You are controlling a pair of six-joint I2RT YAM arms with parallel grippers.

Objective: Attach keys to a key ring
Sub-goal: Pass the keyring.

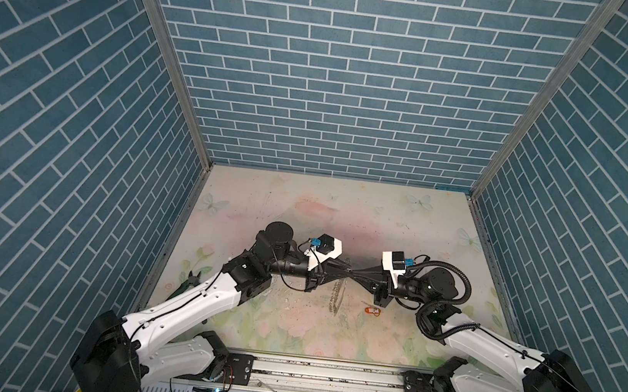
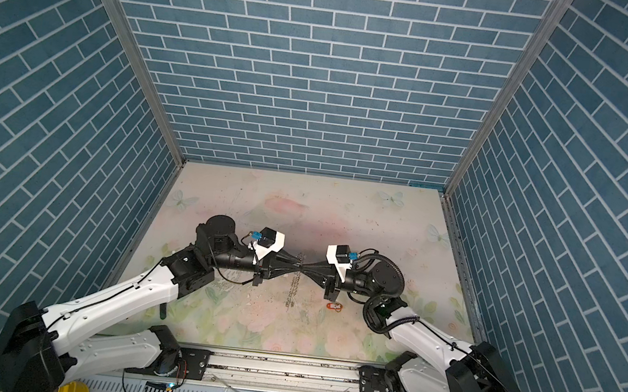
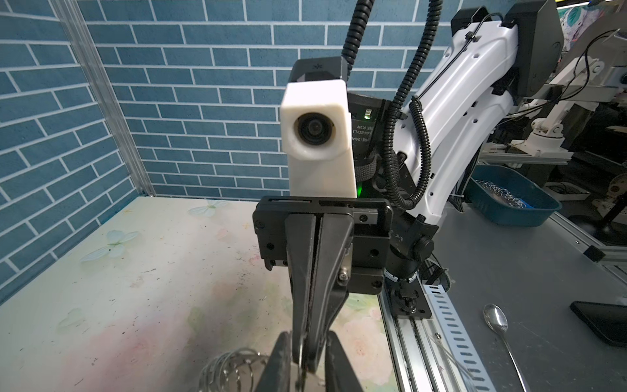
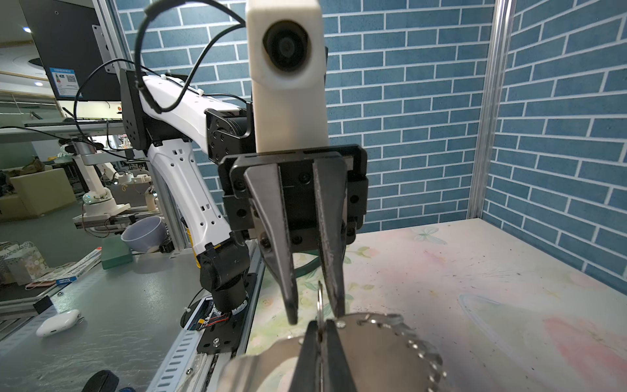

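1. The right gripper: we found its jaws pressed together on the rim of the key ring, which it held in the air above the middle of the floral tabletop.

2. The left gripper: it faced the right one tip to tip. Its fingers stood a little apart, with the hoop's thin edge rising in the gap. We could not tell whether either finger touched it. In the left wrist view its own fingers were cut off by the frame edge and straddled the other claw's tip.

3. The key ring, further: in both top views we made out only the fringe of silver split rings, a blurred streak across the point where the grippers met. The dark hoop was barely legible there. In the right wrist view it sat close to the lens, out of focus and cut off.

4. The orange-red key tag: it lay on the tabletop near the right arm's wrist, toward the robot's base, apart from both grippers and the ring. Its label was too small to read.

5. A dark green object: mostly hidden under the left arm, and we could not identify it.

6. Outside the cell: a spoon and a blue tray of silver rings.
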